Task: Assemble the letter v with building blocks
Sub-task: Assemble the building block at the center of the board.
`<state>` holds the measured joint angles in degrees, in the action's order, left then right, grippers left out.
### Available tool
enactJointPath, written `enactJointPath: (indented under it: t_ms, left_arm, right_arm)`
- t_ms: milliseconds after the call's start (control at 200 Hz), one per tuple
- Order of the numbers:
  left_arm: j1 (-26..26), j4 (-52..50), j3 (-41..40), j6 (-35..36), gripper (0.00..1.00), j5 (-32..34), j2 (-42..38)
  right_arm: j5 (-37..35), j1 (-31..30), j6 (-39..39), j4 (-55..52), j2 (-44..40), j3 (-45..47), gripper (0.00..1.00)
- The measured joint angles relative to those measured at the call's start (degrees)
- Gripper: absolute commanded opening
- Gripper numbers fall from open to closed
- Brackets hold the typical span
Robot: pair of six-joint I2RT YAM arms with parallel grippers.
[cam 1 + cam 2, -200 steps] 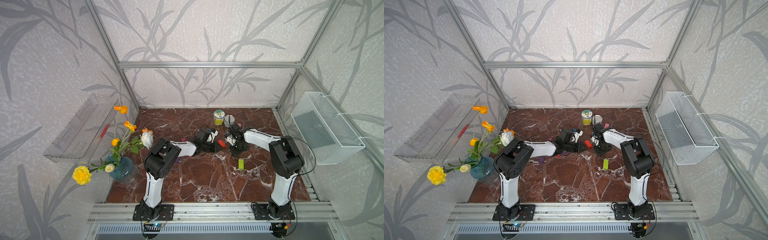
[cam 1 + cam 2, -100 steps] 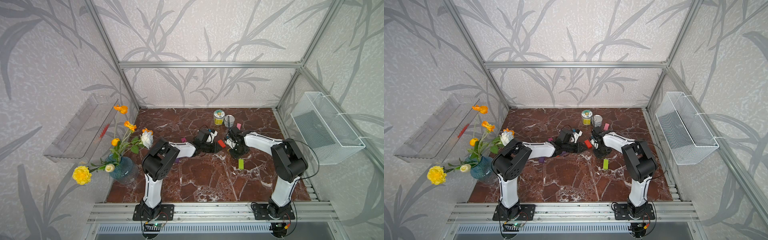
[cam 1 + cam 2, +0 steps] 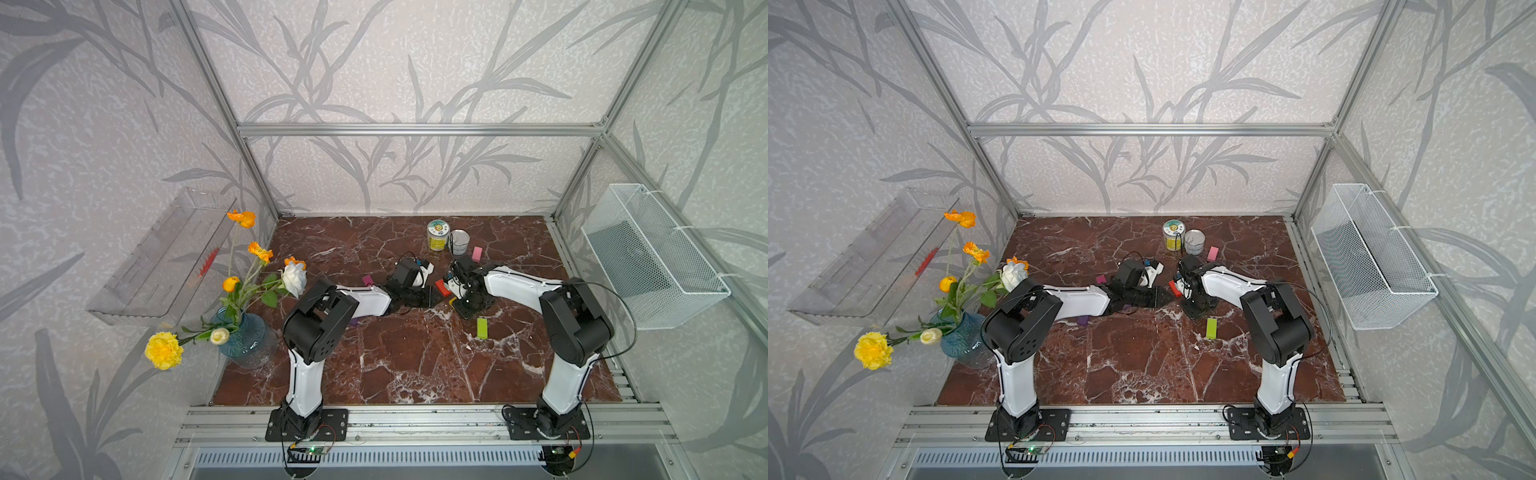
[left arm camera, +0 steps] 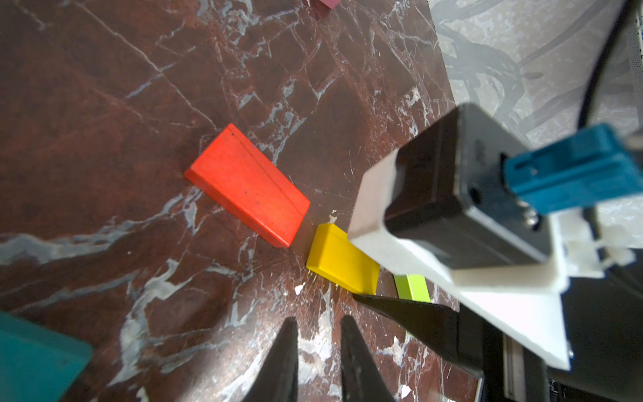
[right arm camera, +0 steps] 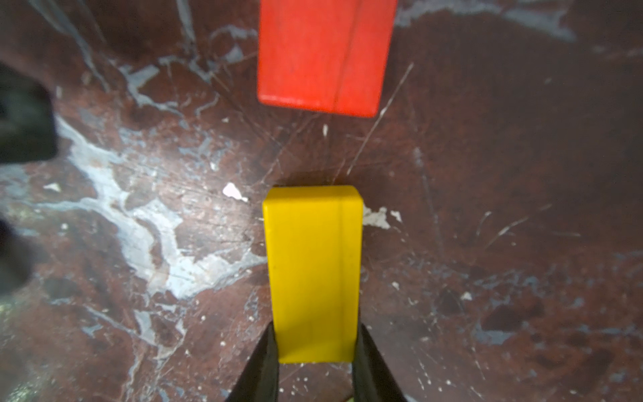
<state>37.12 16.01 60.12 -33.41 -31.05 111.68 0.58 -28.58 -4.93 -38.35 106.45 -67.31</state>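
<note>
The letter is, I judge, only near its start. Two blocks lie end to end near the middle of the counter [image 3: 395,357]: the red block [image 3: 443,287] and, at its 5 o'clock, the yellow block [image 5: 313,264]. In the right wrist view their long axes fall on one line, short end facing short end, with a small gap between them. In a top view this line runs from about 11 o'clock to 5 o'clock, which could be one stroke of the v. A second stroke is not begun.

The right hand [image 5: 315,332] is clamped on the long sides of the yellow block, at the end away from the red one. The block seems to lie flat on the counter. The left hand [image 4: 319,322] is low at 9 o'clock of the red block, a little apart, with nothing in it.

The others lie loose. The lime block [image 3: 482,328] is at 5 o'clock of the yellow, long axis about 12 to 6. The pink block [image 3: 477,252] is at 1 o'clock and the magenta block [image 3: 366,279] well apart at 9 o'clock. What is left, I think: close the gap, lengthen this stroke, build the other.
</note>
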Motion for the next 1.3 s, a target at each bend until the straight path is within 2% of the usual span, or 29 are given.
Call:
enactJointPath:
  t_ms: [355,415,480,625,725,840,960,1000,1300]
  left_arm:
    - [0.0,-0.2,0.0,0.0,0.21,0.1,0.0]
    - [0.0,-0.3,0.0,0.0,0.21,0.1,0.0]
    - [0.0,-0.4,0.0,0.0,0.21,0.1,0.0]
    - [0.0,-0.7,0.0,0.0,0.20,0.2,0.0]
    - [0.0,-0.9,0.0,0.0,0.17,0.1,0.0]
    - [0.0,-1.0,0.0,0.2,0.13,0.1,0.0]
    - [0.0,-1.0,0.0,0.4,0.10,0.1,0.0]
    - [0.0,-1.0,0.0,0.4,0.08,0.1,0.0]
    - [0.0,-1.7,0.2,0.7,0.00,0.1,0.0]
  right_arm:
    - [1.7,0.0,0.7,1.0,0.8,-1.0,0.31]
    - [2.2,0.0,0.9,1.2,0.9,-1.1,0.35]
    - [3.1,0.0,1.5,1.4,0.9,-1.1,0.45]
    - [4.6,0.0,2.6,1.8,0.7,-1.1,0.56]
    - [4.9,0.0,4.0,2.1,-1.0,-0.5,0.57]
    - [5.0,0.8,6.8,2.6,-5.2,1.6,0.50]
    - [5.6,2.2,10.5,4.8,-8.8,5.2,0.34]
    - [6.0,2.6,11.9,5.7,-9.7,6.8,0.32]
    - [10.6,3.8,18.4,11.7,-10.7,14.1,0.09]
